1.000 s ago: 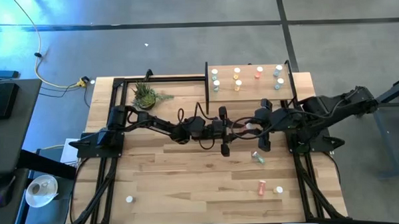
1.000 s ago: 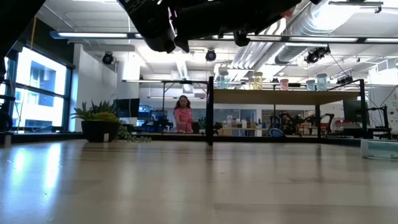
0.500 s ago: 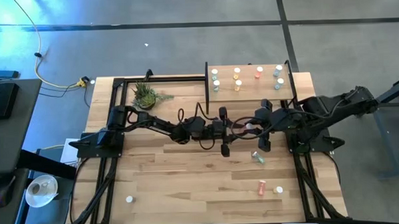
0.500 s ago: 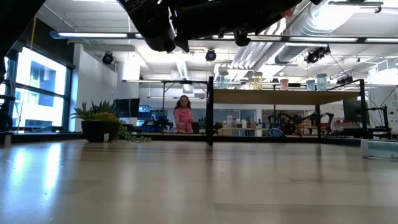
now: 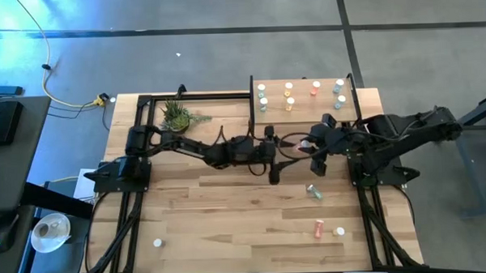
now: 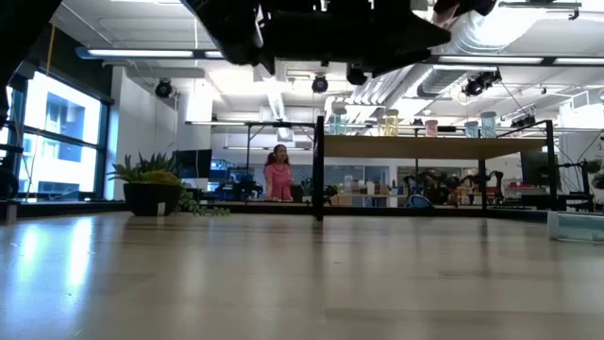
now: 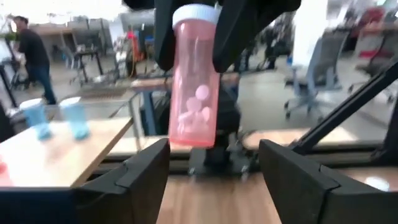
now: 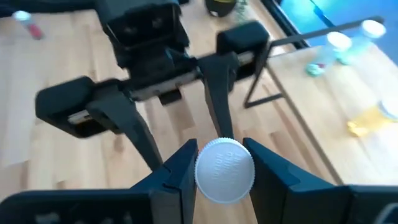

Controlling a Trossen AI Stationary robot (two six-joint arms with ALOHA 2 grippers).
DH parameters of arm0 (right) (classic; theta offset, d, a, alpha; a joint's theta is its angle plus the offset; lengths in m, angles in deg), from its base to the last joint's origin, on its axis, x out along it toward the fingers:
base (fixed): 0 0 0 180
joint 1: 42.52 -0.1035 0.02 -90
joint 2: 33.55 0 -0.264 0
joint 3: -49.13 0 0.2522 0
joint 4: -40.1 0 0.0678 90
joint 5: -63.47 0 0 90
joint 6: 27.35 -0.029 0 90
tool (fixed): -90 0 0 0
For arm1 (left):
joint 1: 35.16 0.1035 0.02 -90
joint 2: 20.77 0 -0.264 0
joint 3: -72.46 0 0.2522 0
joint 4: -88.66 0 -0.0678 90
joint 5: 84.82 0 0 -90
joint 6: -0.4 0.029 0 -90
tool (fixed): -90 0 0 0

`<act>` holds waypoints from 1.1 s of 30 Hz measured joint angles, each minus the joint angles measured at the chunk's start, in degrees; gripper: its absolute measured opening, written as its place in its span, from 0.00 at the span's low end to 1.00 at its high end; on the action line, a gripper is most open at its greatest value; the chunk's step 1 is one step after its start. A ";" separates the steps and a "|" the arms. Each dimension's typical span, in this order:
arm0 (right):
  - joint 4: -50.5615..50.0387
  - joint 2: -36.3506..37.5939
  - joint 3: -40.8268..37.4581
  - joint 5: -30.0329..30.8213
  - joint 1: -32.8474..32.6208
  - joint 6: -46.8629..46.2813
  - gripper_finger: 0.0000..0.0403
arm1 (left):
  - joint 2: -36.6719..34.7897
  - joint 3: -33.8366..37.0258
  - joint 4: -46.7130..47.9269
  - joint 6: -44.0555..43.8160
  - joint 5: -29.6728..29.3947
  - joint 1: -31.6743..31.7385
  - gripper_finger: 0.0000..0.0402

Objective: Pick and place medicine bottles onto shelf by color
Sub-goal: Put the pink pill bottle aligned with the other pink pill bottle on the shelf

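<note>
A pink medicine bottle [image 7: 194, 93] with a white cap [image 8: 224, 169] hangs above the middle of the table, and my right gripper [image 5: 310, 144] is shut on it. My left gripper [image 7: 211, 158] faces it from the table's left, open. Its two fingers stand on either side of the bottle's lower end without touching it. The shelf [image 5: 307, 110] stands at the far right and carries yellow, orange and teal bottles [image 5: 288, 90] upright. On the tabletop lie a teal bottle [image 5: 314, 191] and an orange one [image 5: 318, 228]. My right gripper pinches the bottle's cap end [image 7: 194, 25] between its two fingers [image 8: 180, 177], one on each side of the cap. The fingers come from the table's right. The bottle's body [image 7: 193, 118] sticks out past the fingertips toward my left gripper, clear of the table.
A small potted plant [image 5: 177, 114] stands at the far left. Small white-capped bottles stand near the front edge [image 5: 157, 243] and beside the orange one [image 5: 339, 230]. The shelf's black post [image 5: 251, 96] rises just beyond the two grippers. A person [image 6: 278, 175] stands in the room behind.
Both grippers have shifted a little toward the far edge, toward the shelf. The pink bottle has gone with my right gripper and stays clear of the table.
</note>
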 joint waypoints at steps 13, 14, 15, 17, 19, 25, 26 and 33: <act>-1.15 0.02 0.00 2.94 13.36 2.56 0.25 | -9.94 0.00 21.56 7.24 0.25 5.02 0.59; -1.15 0.02 0.00 3.02 14.59 3.07 0.25 | -10.44 0.00 22.18 8.27 0.25 5.41 0.59; -1.15 0.02 0.00 3.48 15.81 3.41 0.25 | -10.80 0.00 22.39 9.26 0.25 5.81 0.59; -1.14 0.02 0.00 4.81 18.31 4.16 0.25 | -11.43 0.00 22.80 10.66 0.95 6.77 0.59; -1.15 0.04 0.00 5.80 20.96 4.63 0.25 | -11.91 0.00 22.95 10.97 3.76 8.20 0.59; -1.12 0.87 0.00 5.88 28.17 5.73 0.25 | -12.36 0.02 23.29 6.91 17.35 13.94 0.59; -1.18 1.07 0.00 5.80 29.20 5.89 0.25 | -12.36 0.03 23.46 5.95 18.84 14.91 0.59; -1.16 2.03 0.00 2.27 36.72 8.17 0.25 | -12.40 3.22 22.45 0.80 21.76 18.34 0.59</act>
